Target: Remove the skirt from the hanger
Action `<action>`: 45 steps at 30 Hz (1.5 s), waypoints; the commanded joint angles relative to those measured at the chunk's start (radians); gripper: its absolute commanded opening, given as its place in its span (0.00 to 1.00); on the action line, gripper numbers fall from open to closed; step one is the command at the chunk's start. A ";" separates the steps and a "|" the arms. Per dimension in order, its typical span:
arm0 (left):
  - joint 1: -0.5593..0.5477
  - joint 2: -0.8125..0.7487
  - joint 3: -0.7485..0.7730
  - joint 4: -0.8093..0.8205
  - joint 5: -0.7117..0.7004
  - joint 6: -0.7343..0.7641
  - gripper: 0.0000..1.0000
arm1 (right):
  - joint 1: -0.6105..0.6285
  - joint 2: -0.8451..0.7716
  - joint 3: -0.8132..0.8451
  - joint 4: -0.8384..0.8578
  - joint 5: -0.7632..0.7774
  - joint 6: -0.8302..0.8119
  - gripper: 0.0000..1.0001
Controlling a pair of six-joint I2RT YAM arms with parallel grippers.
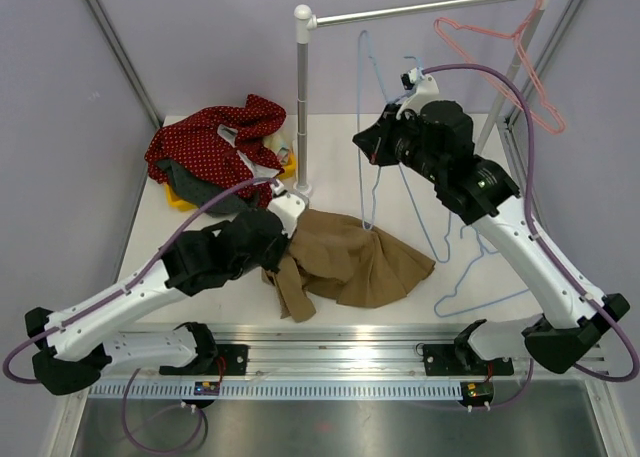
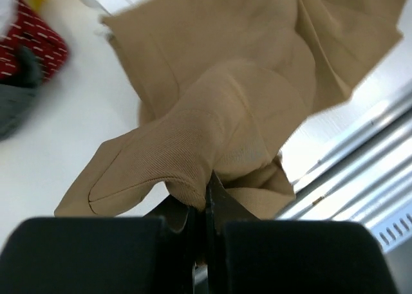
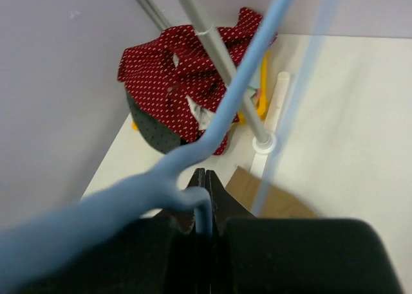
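Observation:
The tan skirt (image 1: 350, 262) lies crumpled on the white table in front of the arms. My left gripper (image 1: 288, 239) is shut on a fold at its left edge; in the left wrist view the cloth (image 2: 244, 82) bunches out from between the closed fingers of the gripper (image 2: 209, 178). Above the table, near the rack, my right gripper (image 1: 364, 144) is shut on the wire of the light blue hanger (image 1: 374, 72). That hanger (image 3: 241, 82) crosses the right wrist view and passes between the jaws of the gripper (image 3: 206, 175). Its lower loop reaches the table to the right of the skirt.
A clothes rack stands at the back, with a white post (image 1: 303, 97) and a metal rail (image 1: 420, 12). A pink hanger (image 1: 500, 77) hangs from the rail's right end. A heap of red dotted clothes (image 1: 215, 142) lies on a yellow basket at the back left.

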 commanded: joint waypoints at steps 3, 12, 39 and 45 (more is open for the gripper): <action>0.102 0.018 0.242 0.028 -0.153 0.107 0.00 | -0.003 -0.124 -0.047 0.055 -0.153 0.037 0.00; 0.540 0.219 0.570 0.128 -0.040 0.230 0.00 | -0.024 -0.043 0.052 0.025 -0.201 -0.001 0.00; 1.071 1.219 1.071 0.063 0.025 -0.043 0.99 | -0.151 0.163 0.183 0.042 -0.383 0.020 0.00; 1.071 0.788 0.588 0.314 0.061 -0.048 0.99 | -0.162 0.246 0.327 0.029 -0.371 0.028 0.00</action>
